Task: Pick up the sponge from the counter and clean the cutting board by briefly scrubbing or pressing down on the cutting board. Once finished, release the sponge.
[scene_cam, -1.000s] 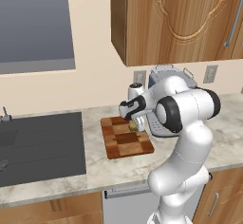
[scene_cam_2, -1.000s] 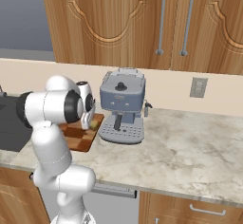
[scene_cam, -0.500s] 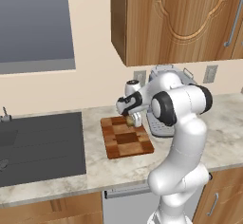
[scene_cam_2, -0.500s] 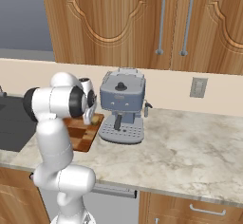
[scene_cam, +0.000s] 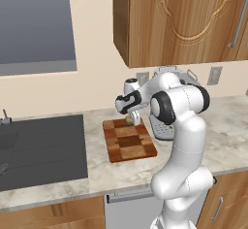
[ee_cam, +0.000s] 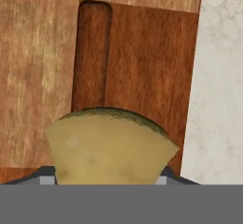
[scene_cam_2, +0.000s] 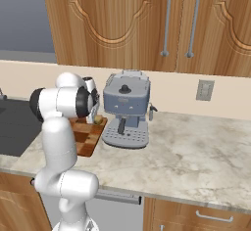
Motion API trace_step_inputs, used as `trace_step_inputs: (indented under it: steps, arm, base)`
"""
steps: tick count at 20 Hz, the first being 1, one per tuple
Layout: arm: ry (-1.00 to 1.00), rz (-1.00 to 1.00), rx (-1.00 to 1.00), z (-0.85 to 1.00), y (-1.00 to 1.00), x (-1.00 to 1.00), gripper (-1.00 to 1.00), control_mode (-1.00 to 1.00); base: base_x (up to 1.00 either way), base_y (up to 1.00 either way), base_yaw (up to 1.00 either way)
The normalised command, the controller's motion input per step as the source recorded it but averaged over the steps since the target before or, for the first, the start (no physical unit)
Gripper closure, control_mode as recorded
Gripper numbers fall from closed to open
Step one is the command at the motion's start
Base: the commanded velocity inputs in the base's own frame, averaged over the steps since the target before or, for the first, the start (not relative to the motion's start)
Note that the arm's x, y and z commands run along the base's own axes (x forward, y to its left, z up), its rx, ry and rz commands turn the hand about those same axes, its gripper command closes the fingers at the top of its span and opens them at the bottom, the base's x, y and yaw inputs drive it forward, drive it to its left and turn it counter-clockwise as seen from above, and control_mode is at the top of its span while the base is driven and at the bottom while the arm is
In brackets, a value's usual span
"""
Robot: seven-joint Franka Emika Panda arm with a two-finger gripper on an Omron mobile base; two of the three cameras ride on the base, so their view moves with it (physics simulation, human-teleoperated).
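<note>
Sponge, a small tan-yellow spongy block [ee_cam: 110,148], sits pinched between the two dark fingers of the end effector [scene_cam: 131,121], which is closed on it over the far end of the rectangular checkered wooden cutting board [scene_cam: 129,141]. From the hand camera the sponge hangs above the board's dark and light blocks and a long recessed handle slot [ee_cam: 92,52], with the board's edge and the beige-grey marbled stone desk [ee_cam: 218,85] just beside it. The board lies flat on the desk between a dark grey sink and a grey coffee machine [scene_cam_2: 126,108]. Wooden cabinets [scene_cam_2: 147,24] hang above.
</note>
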Motion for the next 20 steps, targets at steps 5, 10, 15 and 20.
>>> trace_step_inputs:
  steps: [5, 10, 15, 20]
  arm:
    - [-0.01, 0.0, 0.0, 0.0, 0.56, 0.0, 1.0, -1.0]
    - [0.0, 0.0, 0.0, 0.0, 0.66, 0.0, 1.0, -1.0]
    - [0.0, 0.0, 0.0, 0.0, 0.66, 0.0, 1.0, -1.0]
    - [0.0, 0.0, 0.0, -0.04, 0.5, -0.06, 1.0, -1.0]
  base:
    - [0.0, 0.0, 0.0]
    - [0.0, 0.0, 0.0]
    - [0.0, 0.0, 0.0]
    - [0.0, 0.0, 0.0]
